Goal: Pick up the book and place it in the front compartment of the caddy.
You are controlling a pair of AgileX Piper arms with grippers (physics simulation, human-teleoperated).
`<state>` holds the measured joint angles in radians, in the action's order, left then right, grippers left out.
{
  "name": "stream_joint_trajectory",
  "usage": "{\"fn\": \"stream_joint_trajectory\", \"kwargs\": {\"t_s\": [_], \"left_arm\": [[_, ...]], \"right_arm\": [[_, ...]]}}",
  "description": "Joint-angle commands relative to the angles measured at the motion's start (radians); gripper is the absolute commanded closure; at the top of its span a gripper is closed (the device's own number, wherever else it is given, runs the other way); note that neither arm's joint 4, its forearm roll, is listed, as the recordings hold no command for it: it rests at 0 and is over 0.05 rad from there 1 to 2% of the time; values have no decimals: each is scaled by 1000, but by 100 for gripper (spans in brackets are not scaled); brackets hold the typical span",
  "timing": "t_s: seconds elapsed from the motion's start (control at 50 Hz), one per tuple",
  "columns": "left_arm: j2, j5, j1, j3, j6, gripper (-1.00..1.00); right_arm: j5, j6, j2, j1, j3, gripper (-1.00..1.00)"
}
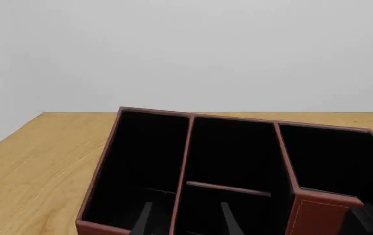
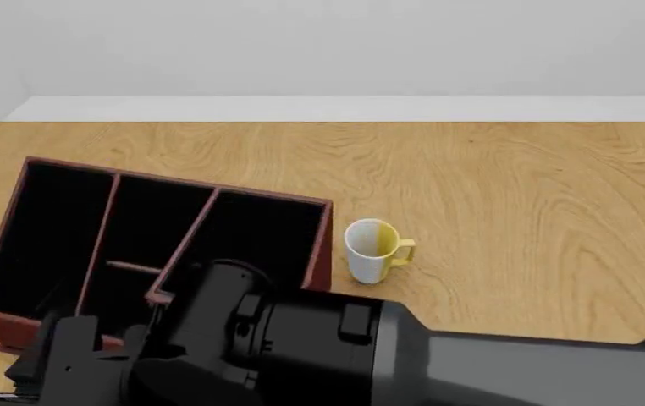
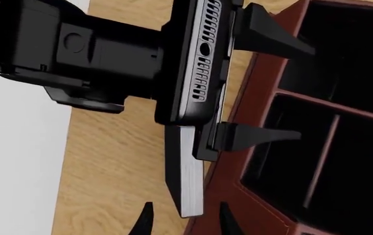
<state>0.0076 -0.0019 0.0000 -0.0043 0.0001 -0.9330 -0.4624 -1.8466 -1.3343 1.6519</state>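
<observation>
1. Nearest to us in the right wrist view, the right gripper (image 3: 185,223) has its fingertips set wide apart. The book (image 3: 188,171) shows edge-on in line with the gap, and we see neither fingertip touching it. We judge that this gripper holds nothing.

2. The book sits just outside the caddy (image 2: 320,245), close along its outer wall and below the left arm. We cannot tell whether it lies flat on the table (image 2: 504,211). The front view hides it behind the arms.

3. The left gripper (image 3: 307,90) is spread fully and is empty. It hovers over the caddy's near rim.

4. Handling, as we judge it:
   - The book is a thin, stiff, light slab with smooth faces that are likely to slip.
   - We recommend closing across its thickness near mid-length, so that it hangs level.
   - Grip firmly. A corner hold would let it pivot.

5. Farther on, the front compartment (image 2: 153,222) is open and black-lined beyond the short cross divider. It is narrow, so we would align the book's long edge with the strip.

6. The mug (image 2: 373,250) stands at the caddy's 3 o'clock, just beside it and clear of the route.
</observation>
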Motion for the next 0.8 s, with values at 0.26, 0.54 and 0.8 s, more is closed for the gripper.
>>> {"fn": "stream_joint_trajectory", "kwargs": {"t_s": [0.26,0.54,0.8], "left_arm": [[0,0,0,0,0,-100],[0,0,0,0,0,-100],[0,0,0,0,0,-100]], "right_arm": [[65,30,-27,5,-68,-100],[60,-4,-98,59,-37,-100],[52,-10,-118,70,-33,-100]]}}
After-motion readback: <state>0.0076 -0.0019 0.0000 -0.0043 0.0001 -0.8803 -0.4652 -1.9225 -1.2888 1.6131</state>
